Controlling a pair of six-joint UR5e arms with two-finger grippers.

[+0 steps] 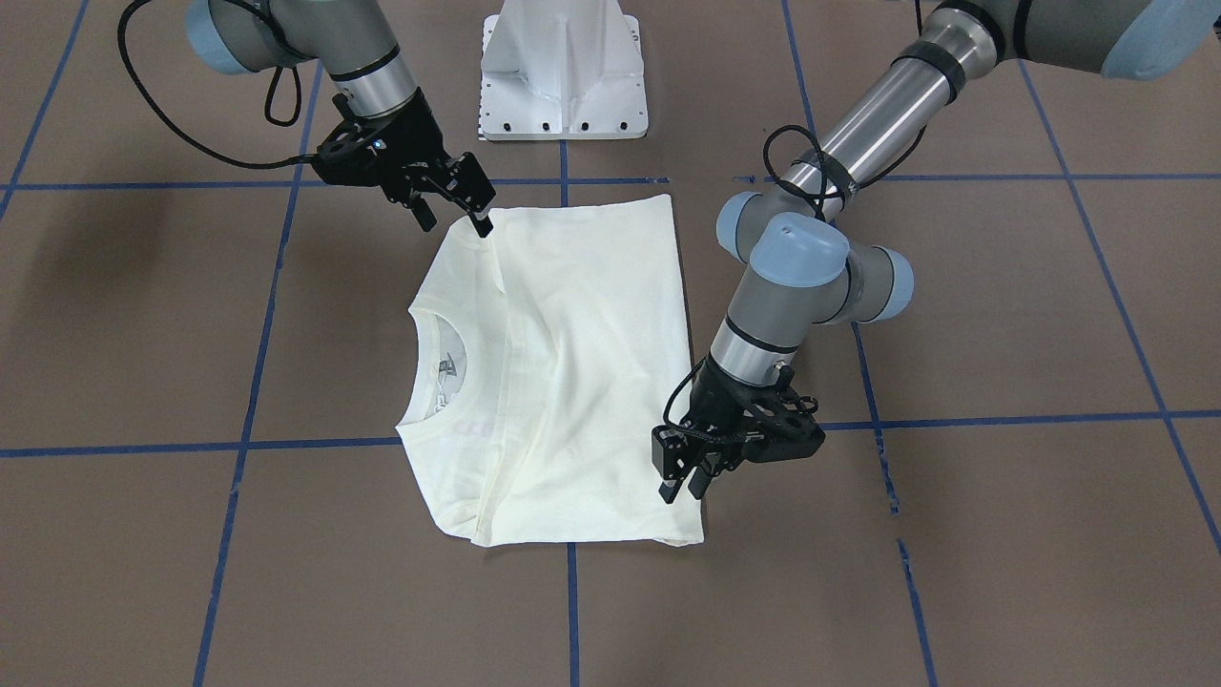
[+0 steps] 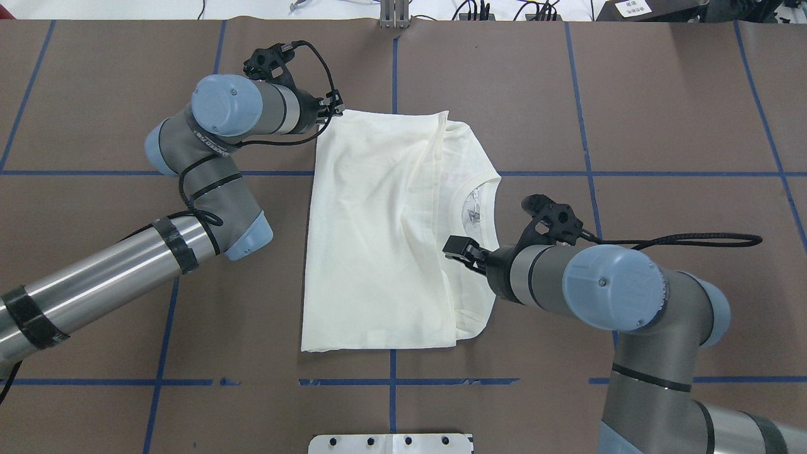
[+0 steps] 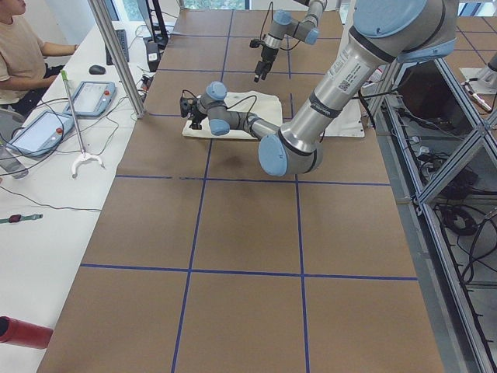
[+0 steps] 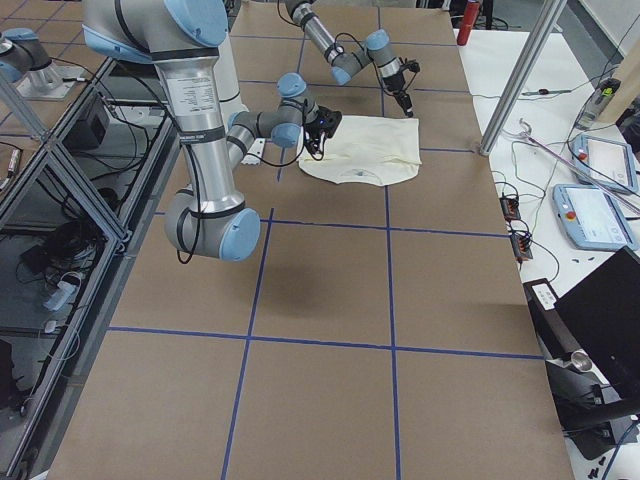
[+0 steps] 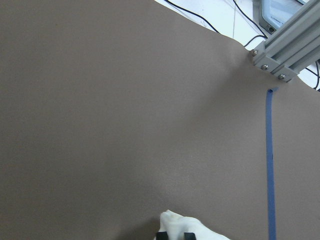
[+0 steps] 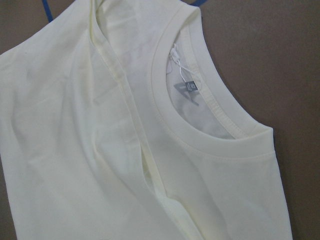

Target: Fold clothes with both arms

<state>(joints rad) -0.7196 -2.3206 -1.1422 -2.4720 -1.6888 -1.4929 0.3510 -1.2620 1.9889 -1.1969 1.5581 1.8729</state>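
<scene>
We find the shirt (image 2: 378, 239) lying flat at the middle of the desk (image 2: 662, 94), folded over along its length, its neck opening toward the robot's right. The left end effector (image 2: 336, 108) sits at the shirt's far left corner. The right end effector (image 2: 457, 247) is over the shirt's right side, just beside the neck and nearer the robot. The pedestal base (image 2: 391, 443) stands on the robot's side, apart from the shirt.

A robotics lab: two jointed arms (image 2: 94, 277) (image 2: 630, 296) reach over a brown tabletop (image 2: 662, 94) gridded with blue tape (image 5: 270, 160), flanked by aluminium framing (image 5: 285, 47) and loose cables (image 3: 458, 221); a white side bench (image 3: 31, 225) (a person (image 3: 19, 50) sits at it) carries touchscreen teach pendants (image 3: 95, 97) and a mouse (image 3: 96, 70)
</scene>
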